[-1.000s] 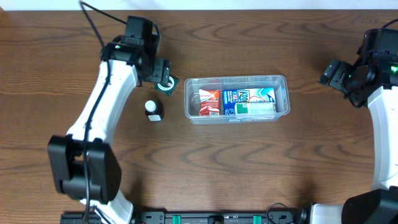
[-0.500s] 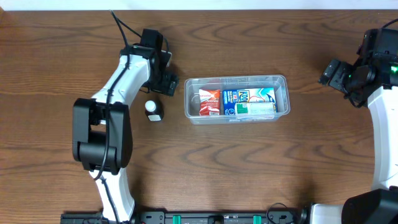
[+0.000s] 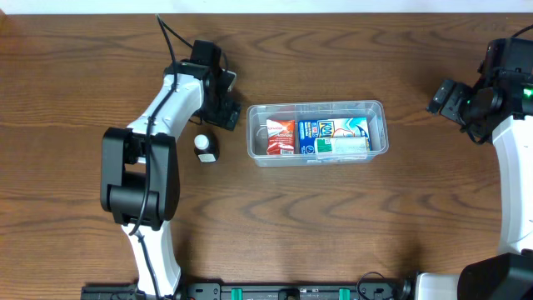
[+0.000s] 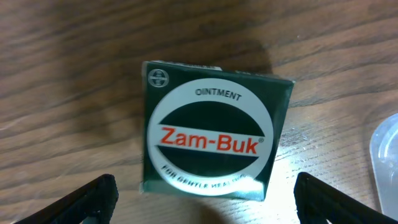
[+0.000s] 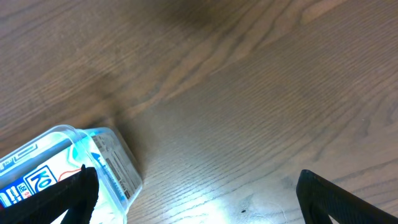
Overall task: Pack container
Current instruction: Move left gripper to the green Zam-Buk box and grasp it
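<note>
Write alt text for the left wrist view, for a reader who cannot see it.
A dark green Zam-Buk ointment box lies label up on the wooden table, under the open left gripper, whose fingers stand wide of it on either side. A corner of the clear container shows at the right edge.

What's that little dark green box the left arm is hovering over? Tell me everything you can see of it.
The green box is a small square carton, cardboard by its look. On top a white ring surrounds a dark oval reading Zam-Buk in red, with OINTMENT above. It lies flat, label up, slightly askew, on the wooden table. The fingers stand open on either side without touching it. The clear container sits apart.
</note>
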Robot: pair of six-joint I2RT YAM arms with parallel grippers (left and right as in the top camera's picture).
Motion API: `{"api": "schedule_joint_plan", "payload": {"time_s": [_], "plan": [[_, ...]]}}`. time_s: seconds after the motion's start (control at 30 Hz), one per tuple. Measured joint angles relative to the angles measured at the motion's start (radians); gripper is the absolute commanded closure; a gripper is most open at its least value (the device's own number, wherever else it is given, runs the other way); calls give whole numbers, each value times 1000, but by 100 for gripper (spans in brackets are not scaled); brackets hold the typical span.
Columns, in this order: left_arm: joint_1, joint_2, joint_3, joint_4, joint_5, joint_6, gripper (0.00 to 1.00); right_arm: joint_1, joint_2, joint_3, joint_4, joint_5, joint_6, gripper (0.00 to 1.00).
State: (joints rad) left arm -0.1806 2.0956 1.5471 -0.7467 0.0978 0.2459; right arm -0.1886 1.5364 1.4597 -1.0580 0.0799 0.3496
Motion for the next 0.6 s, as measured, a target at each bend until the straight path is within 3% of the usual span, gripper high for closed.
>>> {"api": "schedule_joint_plan", "payload": {"time_s": [0.23, 0.43, 0.6], "plan": [[-1, 40, 0, 8, 0, 18, 10, 0, 0, 0, 0, 0, 0, 1], [-1, 51, 0, 16, 1, 19, 32, 0, 0, 0, 0, 0, 0, 1], [-1, 52, 0, 16, 1, 13, 33, 0, 0, 0, 0, 0, 0, 1]]}}
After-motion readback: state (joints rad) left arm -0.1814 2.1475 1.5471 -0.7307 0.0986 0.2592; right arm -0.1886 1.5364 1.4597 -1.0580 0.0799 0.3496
